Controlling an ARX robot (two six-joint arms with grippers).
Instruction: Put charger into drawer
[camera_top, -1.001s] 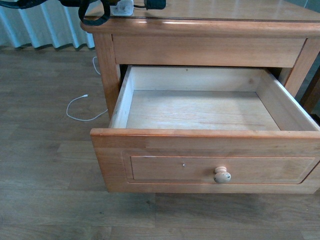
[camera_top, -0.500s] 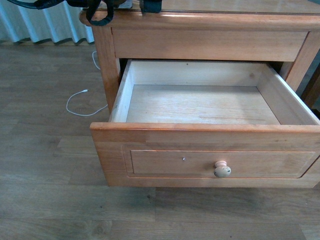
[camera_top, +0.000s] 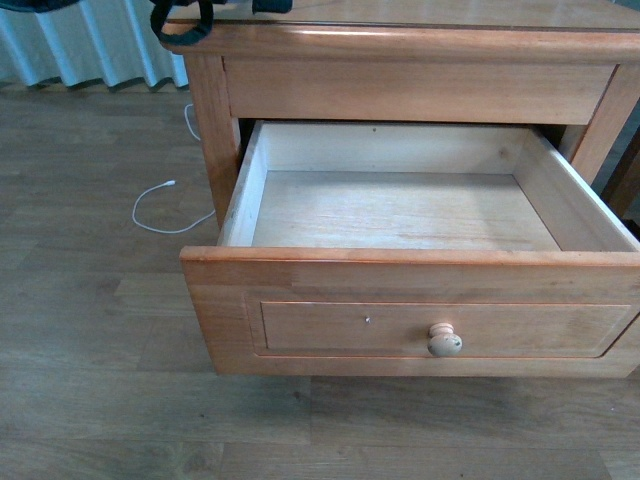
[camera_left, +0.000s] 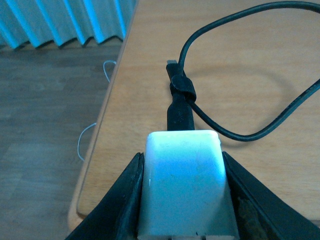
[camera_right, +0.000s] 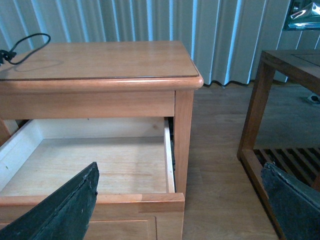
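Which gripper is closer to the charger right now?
Left. The left gripper has its jaws against both sides of the charger on the nightstand top; the right gripper hangs open near the drawer.

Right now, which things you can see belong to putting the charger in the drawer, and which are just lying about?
Job: white charger with its black cable, clamped in the left gripper; open drawer.
Lying about: thin white cable on the floor; wooden side table; curtain.
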